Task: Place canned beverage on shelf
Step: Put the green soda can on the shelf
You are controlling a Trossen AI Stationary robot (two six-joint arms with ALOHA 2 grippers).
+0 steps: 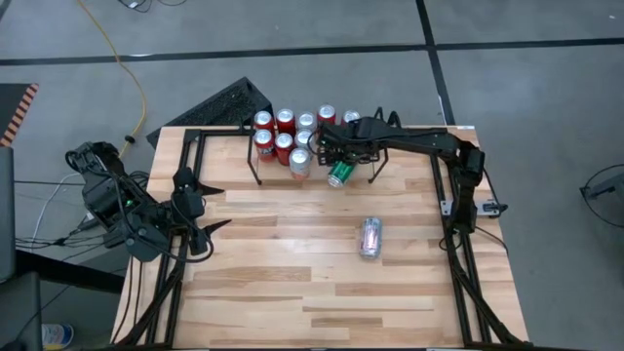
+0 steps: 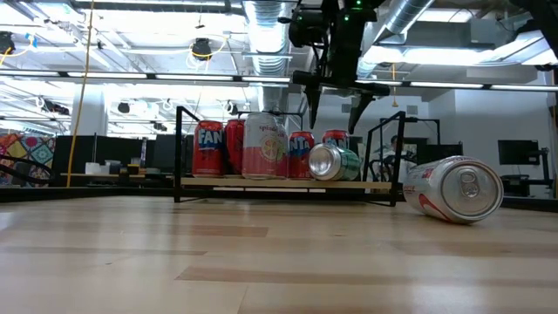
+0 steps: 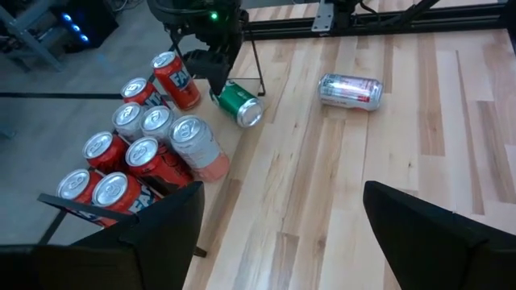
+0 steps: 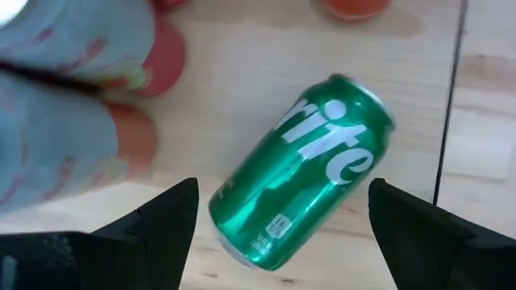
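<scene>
The shelf [image 1: 255,166], a low black rod rack, stands at the table's far middle. On it stand several red cans [image 1: 283,132] and a taller pale pink can [image 2: 264,146]. A green can [image 4: 302,169] lies on its side at the shelf's near right part [image 1: 339,175]. My right gripper [image 2: 336,112] hangs open just above it, pointing steeply down, one finger to each side and clear of it. A silver-pink can [image 1: 370,237] lies on its side on the bare table, nearer to the front. My left gripper [image 1: 216,205] waits open at the table's left edge.
Black rails [image 1: 458,234] run along the table's left and right edges. The shelf's upright end loop [image 2: 388,139] stands just right of the green can. Open wood lies between the shelf and the near edge, apart from the silver-pink can [image 3: 351,90].
</scene>
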